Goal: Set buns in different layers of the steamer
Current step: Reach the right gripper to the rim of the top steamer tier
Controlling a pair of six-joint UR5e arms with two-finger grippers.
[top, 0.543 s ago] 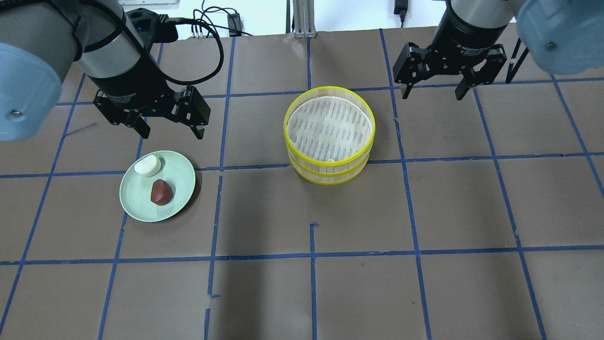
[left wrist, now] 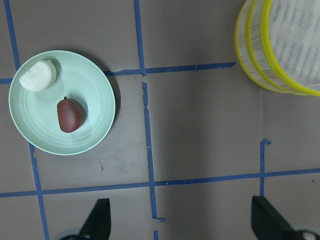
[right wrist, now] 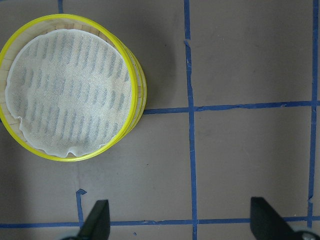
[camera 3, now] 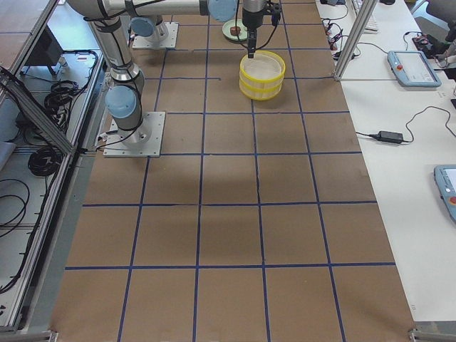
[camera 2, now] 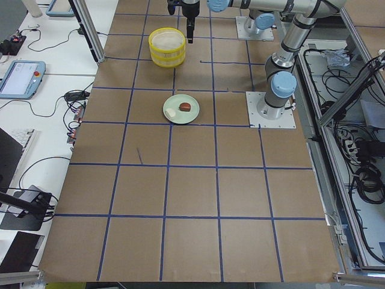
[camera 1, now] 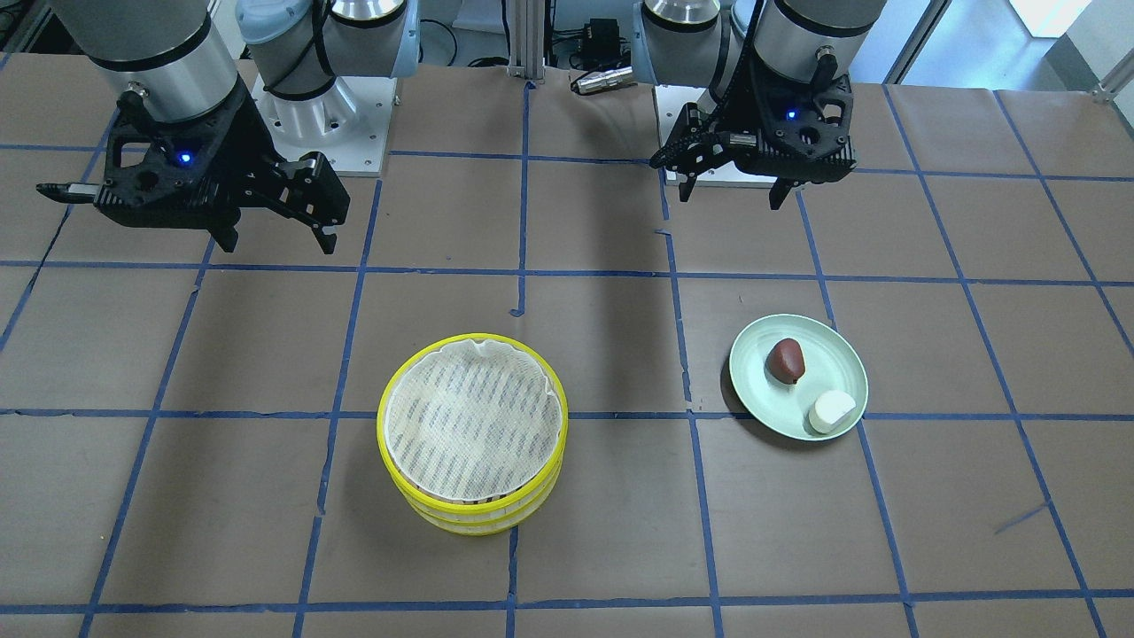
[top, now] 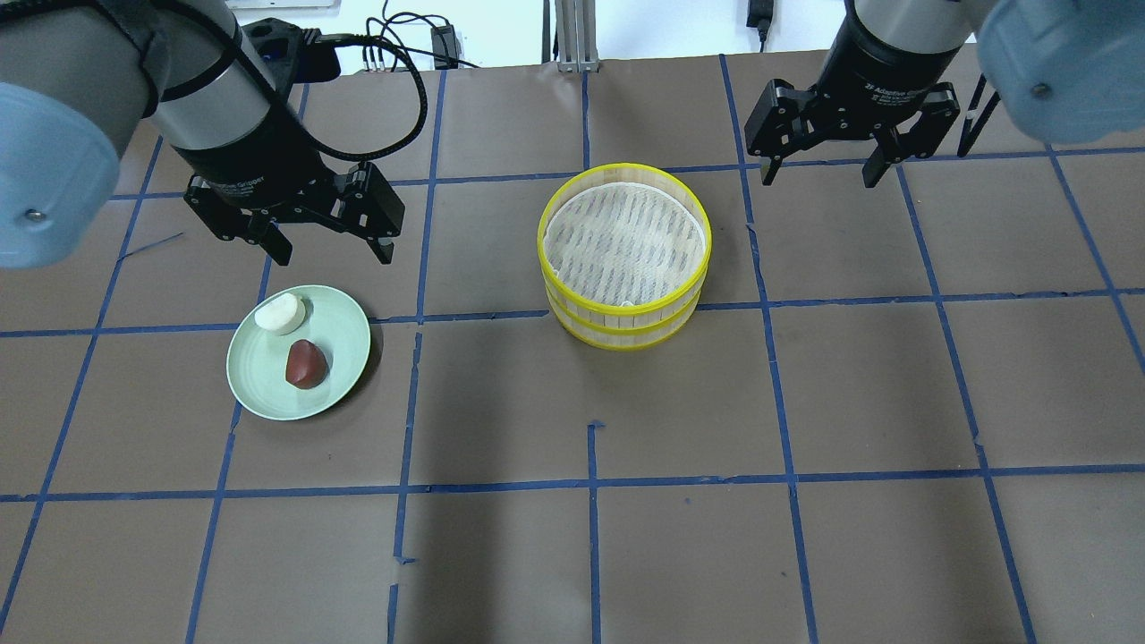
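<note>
My left gripper (top: 333, 255) had hardly moved, my right gripper (top: 818, 179) likewise; both gaped empty. On the plate lay the red bun (top: 306, 364) and white bun (top: 279, 314), steamer layers (top: 624, 166) stacked: nothing placed.

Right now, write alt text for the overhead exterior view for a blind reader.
Two stacked yellow-rimmed steamer layers sit mid-table, top one empty; a white bun and a red-brown bun lie on a green plate to their left. The left gripper and right gripper hang open.

A red-brown pointed bun (top: 306, 364) and a white round bun (top: 280, 314) lie on a green plate (top: 265, 380), well apart from stacked yellow-rimmed steamer trays (top: 619, 317).
</note>
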